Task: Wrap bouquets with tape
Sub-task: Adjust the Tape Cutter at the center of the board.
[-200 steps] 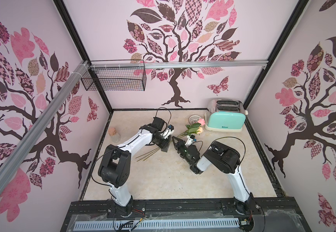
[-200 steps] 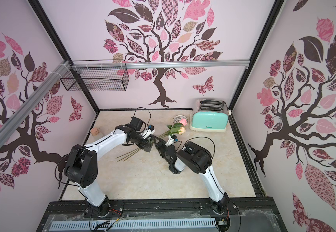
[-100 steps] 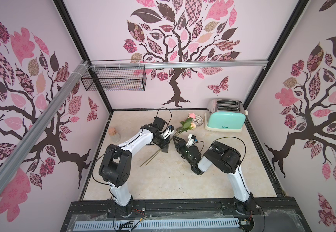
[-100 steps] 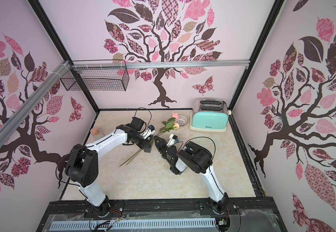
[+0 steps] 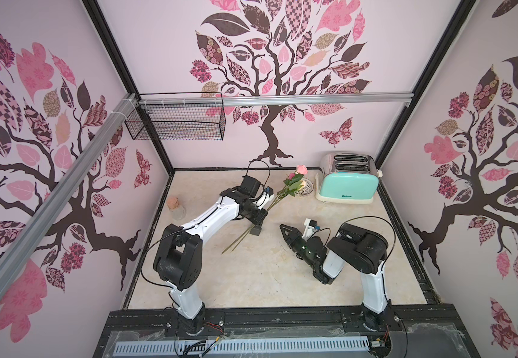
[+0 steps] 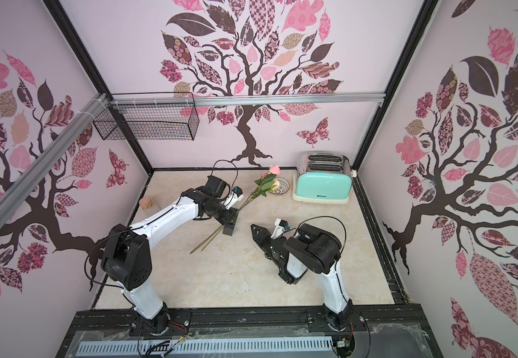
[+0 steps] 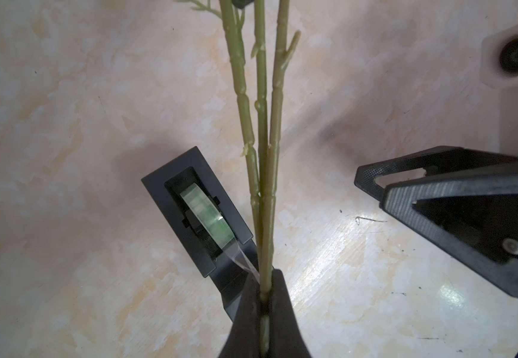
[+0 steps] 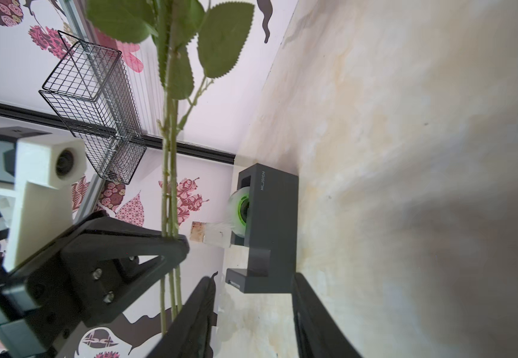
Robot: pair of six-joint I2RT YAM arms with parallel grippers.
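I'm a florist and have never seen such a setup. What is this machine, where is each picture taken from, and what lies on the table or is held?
Two white robot arms stand at the edge of a table, each ending in a black two-fingered gripper. The two wide pictures come from two overhead cameras; the two close ones from cameras on the wrists. The left gripper is shut on the stems of three roses. Beside it stands a black tape dispenser; a clear strip seems to run from its roll to the stems. The right gripper is open and empty. Also on the table are a mint toaster, a mesh bowl and a corked bottle.
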